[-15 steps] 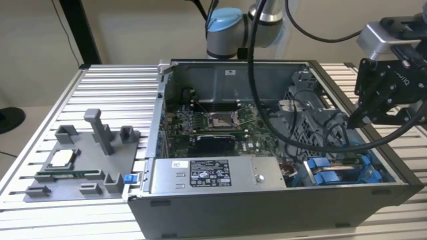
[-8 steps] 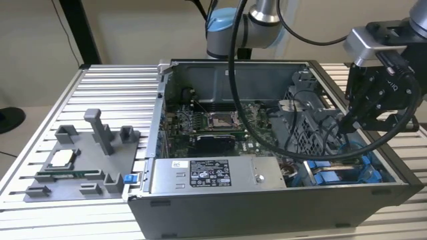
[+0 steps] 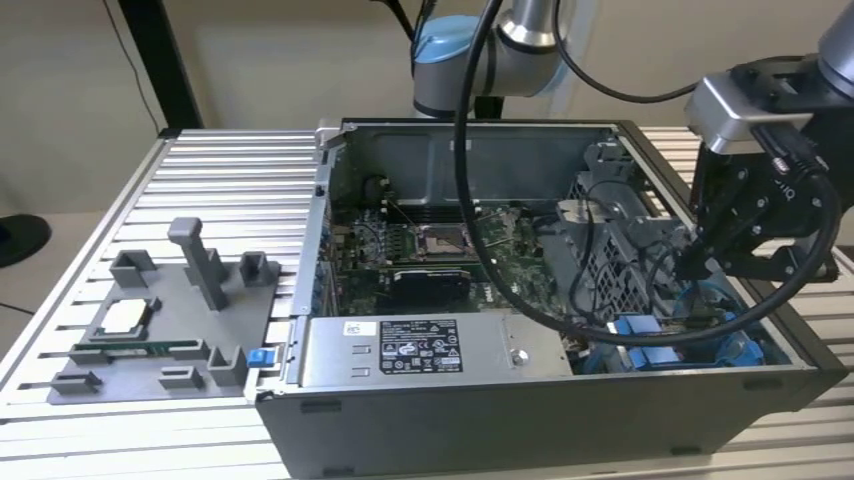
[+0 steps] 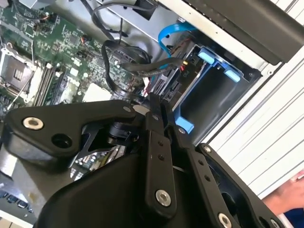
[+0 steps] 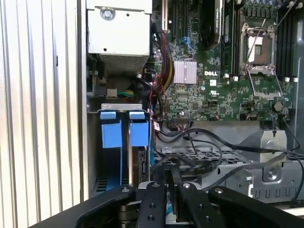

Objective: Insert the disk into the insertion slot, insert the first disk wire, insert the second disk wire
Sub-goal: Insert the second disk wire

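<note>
The insertion slot (image 3: 667, 335) is the blue-railed bay at the case's near corner on the exterior view's right. Its two blue tabs (image 5: 110, 135) stand side by side. The dark edge of the disk (image 4: 172, 85) sits inside the slot's blue frame (image 4: 186, 126). Black wires (image 4: 124, 66) and a blue flat cable (image 4: 166, 35) loop just beside it. My black gripper (image 4: 154, 104) is shut, its tips down among those wires at the disk's end. Whether a wire is pinched between them I cannot tell. From outside, the gripper (image 3: 697, 268) hangs over the slot.
The open computer case (image 3: 534, 420) rests on a ribbed aluminium table (image 3: 214, 180). The grey power-supply box (image 3: 400, 350) and motherboard (image 5: 213, 80) lie beside the bay. A grey fixture tray (image 3: 147, 340) sits at the exterior view's left. A person's hand (image 4: 290, 190) shows outside the case.
</note>
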`<state>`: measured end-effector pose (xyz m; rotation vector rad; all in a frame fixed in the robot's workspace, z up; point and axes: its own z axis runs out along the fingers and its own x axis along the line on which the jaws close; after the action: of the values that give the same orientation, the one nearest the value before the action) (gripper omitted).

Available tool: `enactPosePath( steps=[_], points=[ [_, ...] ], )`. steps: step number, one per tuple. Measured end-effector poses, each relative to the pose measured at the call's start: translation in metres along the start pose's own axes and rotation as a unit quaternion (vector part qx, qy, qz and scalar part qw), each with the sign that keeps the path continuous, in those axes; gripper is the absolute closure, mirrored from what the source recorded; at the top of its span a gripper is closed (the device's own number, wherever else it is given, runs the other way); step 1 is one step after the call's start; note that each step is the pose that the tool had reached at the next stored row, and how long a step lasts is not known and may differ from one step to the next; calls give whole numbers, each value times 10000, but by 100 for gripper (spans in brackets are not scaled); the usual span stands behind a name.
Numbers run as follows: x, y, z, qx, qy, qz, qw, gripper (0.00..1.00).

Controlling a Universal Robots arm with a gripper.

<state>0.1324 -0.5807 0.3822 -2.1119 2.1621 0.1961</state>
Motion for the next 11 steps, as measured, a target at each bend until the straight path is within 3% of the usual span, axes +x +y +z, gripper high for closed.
enactPosePath(
  steps=[4, 11],
  points=[
    [36, 10, 33, 24, 1, -7, 10000, 100],
    [58, 39, 103, 123, 0, -42, 9999, 100]
  ],
)
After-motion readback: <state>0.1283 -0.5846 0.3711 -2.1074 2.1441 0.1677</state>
